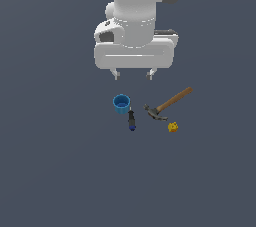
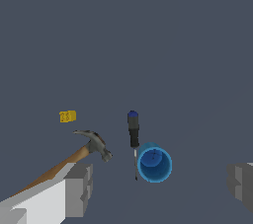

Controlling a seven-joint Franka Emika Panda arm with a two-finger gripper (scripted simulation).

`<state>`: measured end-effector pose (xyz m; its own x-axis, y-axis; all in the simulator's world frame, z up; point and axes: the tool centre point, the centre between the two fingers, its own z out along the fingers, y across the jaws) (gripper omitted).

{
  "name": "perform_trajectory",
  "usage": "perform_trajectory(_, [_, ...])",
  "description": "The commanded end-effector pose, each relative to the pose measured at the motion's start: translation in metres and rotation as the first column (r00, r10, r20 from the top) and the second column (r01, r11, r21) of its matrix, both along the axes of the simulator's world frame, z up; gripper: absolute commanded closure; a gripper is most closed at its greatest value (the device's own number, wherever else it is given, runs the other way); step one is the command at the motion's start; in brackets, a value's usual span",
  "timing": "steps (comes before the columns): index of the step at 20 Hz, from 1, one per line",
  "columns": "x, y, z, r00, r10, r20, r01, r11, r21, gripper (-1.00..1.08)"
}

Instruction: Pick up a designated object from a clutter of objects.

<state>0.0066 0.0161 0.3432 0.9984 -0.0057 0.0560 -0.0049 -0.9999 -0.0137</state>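
a: where is the small yellow block [image 1: 173,127] at this moment?

b: it lies on the dark grey floor [image 1: 50,161], at the exterior view's right end of the group, just beside the dark head of the hammer [image 1: 167,105] but not touching it. in the wrist view the block [image 2: 67,116] is also alone, near the hammer [image 2: 74,156] head.

a: and the other things?

b: the blue cup [image 1: 121,103] stands upright with its opening up. the black-and-blue tool [image 1: 131,119] lies just beside the cup, between the cup and the hammer. the hammer handle points away toward the exterior view's right.

a: what does the gripper [image 1: 133,74] do?

b: it hangs above the group, apart from everything. its two fingers are spread wide and there is nothing between them. in the wrist view one finger [image 2: 79,188] is in front of the hammer handle, and the other one is at the far edge.
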Motion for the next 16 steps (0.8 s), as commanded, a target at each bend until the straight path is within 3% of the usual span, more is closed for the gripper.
perform_trajectory(1, [0.0, 0.0, 0.0, 1.0, 0.0, 0.0, 0.0, 1.0, 0.0, -0.92])
perform_trajectory(9, [0.011, -0.007, 0.016, 0.998, -0.033, 0.049, 0.031, 0.999, 0.026, -0.92])
perform_trajectory(16, [0.014, -0.003, 0.01, 0.998, -0.03, 0.047, 0.029, 0.999, 0.023, -0.92])
